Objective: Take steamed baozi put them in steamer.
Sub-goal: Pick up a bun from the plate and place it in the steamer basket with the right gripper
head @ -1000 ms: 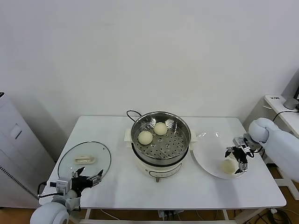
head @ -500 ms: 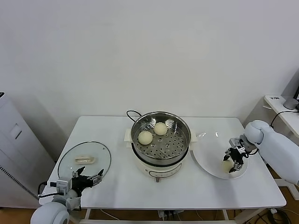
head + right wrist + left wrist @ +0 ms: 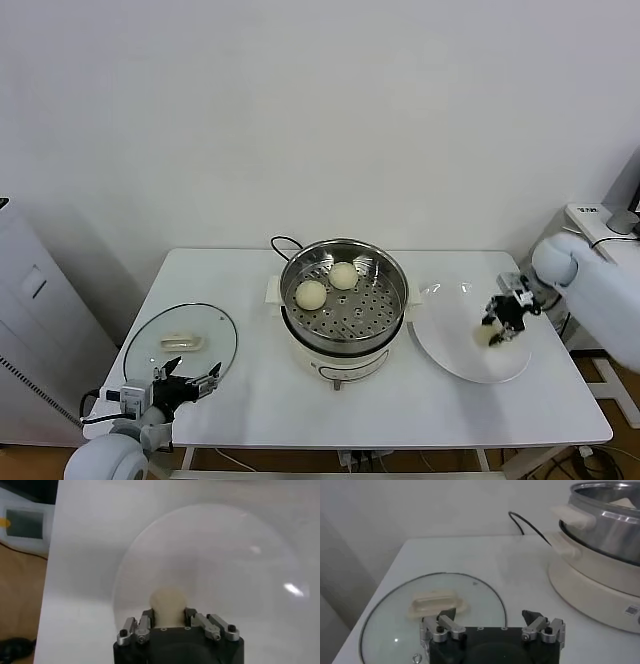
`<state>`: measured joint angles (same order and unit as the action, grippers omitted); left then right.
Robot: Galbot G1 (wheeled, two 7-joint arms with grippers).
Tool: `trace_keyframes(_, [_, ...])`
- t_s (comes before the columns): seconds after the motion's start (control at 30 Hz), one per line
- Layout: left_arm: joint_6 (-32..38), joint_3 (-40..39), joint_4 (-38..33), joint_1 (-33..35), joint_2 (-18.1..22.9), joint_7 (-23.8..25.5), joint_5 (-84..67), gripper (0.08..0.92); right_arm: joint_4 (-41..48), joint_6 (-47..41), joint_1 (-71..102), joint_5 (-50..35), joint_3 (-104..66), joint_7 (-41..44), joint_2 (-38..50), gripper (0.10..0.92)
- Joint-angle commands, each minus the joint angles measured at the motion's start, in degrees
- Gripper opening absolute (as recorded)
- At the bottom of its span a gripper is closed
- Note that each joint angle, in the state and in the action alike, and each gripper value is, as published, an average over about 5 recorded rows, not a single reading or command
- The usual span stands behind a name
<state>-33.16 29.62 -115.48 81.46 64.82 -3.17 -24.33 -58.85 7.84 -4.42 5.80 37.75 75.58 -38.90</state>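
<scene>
The steel steamer (image 3: pixel 345 300) stands mid-table on its white cooker base and holds two cream baozi, one on the left (image 3: pixel 311 294) and one farther back (image 3: pixel 343 275). My right gripper (image 3: pixel 492 329) is shut on a third baozi (image 3: pixel 486 336), lifted just above the white plate (image 3: pixel 455 350). The right wrist view shows this bun (image 3: pixel 168 603) pinched between the two fingers, with the plate (image 3: pixel 225 555) beneath. My left gripper (image 3: pixel 187 383) rests open and empty at the table's front left corner, next to the glass lid (image 3: pixel 420 611).
The glass lid (image 3: pixel 180 342) with its white handle lies flat on the left of the table. A black cord (image 3: pixel 280 243) runs behind the cooker. A side table with a device (image 3: pixel 600 220) stands beyond the right edge.
The right gripper has shut on the baozi on the plate and lifted it slightly up and back. The left arm has not moved.
</scene>
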Motion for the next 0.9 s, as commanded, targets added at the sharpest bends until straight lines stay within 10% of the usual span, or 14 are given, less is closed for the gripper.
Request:
trace_keyframes(0.03, [-0.07, -0.11, -0.06, -0.08, -0.06, -0.03, 0.04, 0.823, -4.29, 0.89, -20.33, -10.29, 12.27, 1.16, -0.3, 0.382])
trace_keyframes(0.9, [0.52, -0.64, 0.15, 0.19, 0.07, 0.01, 0.25, 0.823, -15.49, 28.85, -24.78, -9.18, 19.77, 1.03, -22.82, 0.424])
